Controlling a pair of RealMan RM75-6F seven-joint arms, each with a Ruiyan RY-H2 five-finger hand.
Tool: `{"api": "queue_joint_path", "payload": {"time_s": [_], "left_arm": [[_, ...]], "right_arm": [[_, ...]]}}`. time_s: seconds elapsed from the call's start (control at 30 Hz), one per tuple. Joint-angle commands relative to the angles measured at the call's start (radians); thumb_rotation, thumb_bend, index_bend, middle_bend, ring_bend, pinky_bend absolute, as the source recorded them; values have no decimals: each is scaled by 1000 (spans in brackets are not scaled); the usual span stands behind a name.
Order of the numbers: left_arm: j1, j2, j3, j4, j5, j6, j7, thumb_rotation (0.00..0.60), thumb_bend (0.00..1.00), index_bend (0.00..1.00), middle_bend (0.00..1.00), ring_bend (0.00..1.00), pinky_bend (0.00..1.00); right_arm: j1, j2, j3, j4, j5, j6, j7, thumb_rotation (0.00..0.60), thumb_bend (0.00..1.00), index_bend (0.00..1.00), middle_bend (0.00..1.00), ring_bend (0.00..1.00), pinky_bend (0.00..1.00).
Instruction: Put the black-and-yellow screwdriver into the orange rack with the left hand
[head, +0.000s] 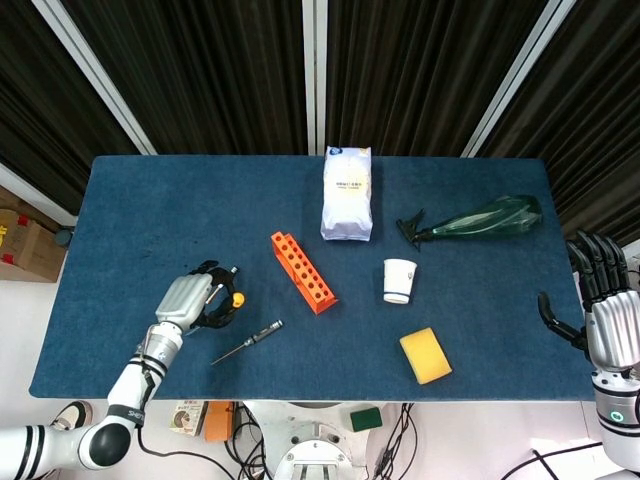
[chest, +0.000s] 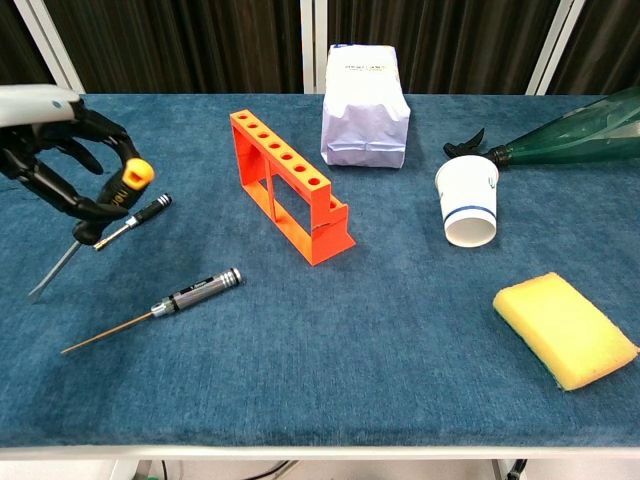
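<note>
My left hand (chest: 55, 140) grips the black-and-yellow screwdriver (chest: 128, 178) by its handle. The tool is off the table and tilted, its yellow end up and its shaft pointing down to the left. In the head view the left hand (head: 190, 298) and the screwdriver's yellow end (head: 236, 298) show left of the orange rack (head: 302, 272). The orange rack (chest: 290, 185) stands upright mid-table, well right of the hand, with a row of holes along its top. My right hand (head: 607, 300) hangs with fingers spread and nothing in it, beyond the table's right edge.
A slim black-and-silver screwdriver (chest: 190, 293) lies in front of the rack, and a small black one (chest: 140, 215) lies below the left hand. A white bag (chest: 365, 105), paper cup (chest: 467, 200), yellow sponge (chest: 563, 328) and green spray bottle (chest: 570, 135) sit to the right.
</note>
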Motion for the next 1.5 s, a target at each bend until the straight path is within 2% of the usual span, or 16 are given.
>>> {"api": "queue_joint_path", "payload": {"time_s": [0.03,0.23,0.33,0.4,0.53,0.67,0.87,1.0,1.2,1.5], "left_arm": [[23,52,-6,-44,38,-8,-65,600,278,601,307,97,225],[56,108,-32,-81,132,4,-182,600,280,601,307,96,225],[81,71,-34,-27,282,56,-249,600,282,607,312,96,225],[85,66,-26,-10,338,47,-295,600,281,612,328,98,225],[73,77,-62,-15,333,37,-354,600,281,622,409,149,227],[50,97,-94,-39,310,31,-341,600,282,645,460,181,231],[-8,126,-157,-70,253,20,-284,600,283,664,446,178,231],[-75,141,-210,-95,186,20,-194,600,283,674,443,178,231],[-188,144,-278,-117,38,16,-87,600,283,680,443,178,231],[-299,137,-330,-116,-172,12,-57,600,284,682,443,178,230]], "right_arm": [[-1,2,-1,-6,-4,3,-5,600,443,0,0,0,0],[-2,3,-3,-14,-8,4,-12,600,443,0,0,0,0],[-3,2,-4,-16,-10,5,-16,600,443,0,0,0,0],[-3,0,-4,-16,-11,5,-17,600,444,0,0,0,0],[-3,-1,-4,-16,-13,7,-16,600,444,0,0,0,0],[-4,5,1,-19,-10,11,-16,600,443,0,0,0,0],[-3,11,8,-23,-6,14,-11,600,444,0,0,0,0],[-3,12,12,-23,-5,18,-8,600,443,0,0,0,0],[-4,17,18,-26,-5,27,-7,600,442,0,0,0,0],[-7,21,19,-22,2,25,-1,600,444,0,0,0,0]]}}
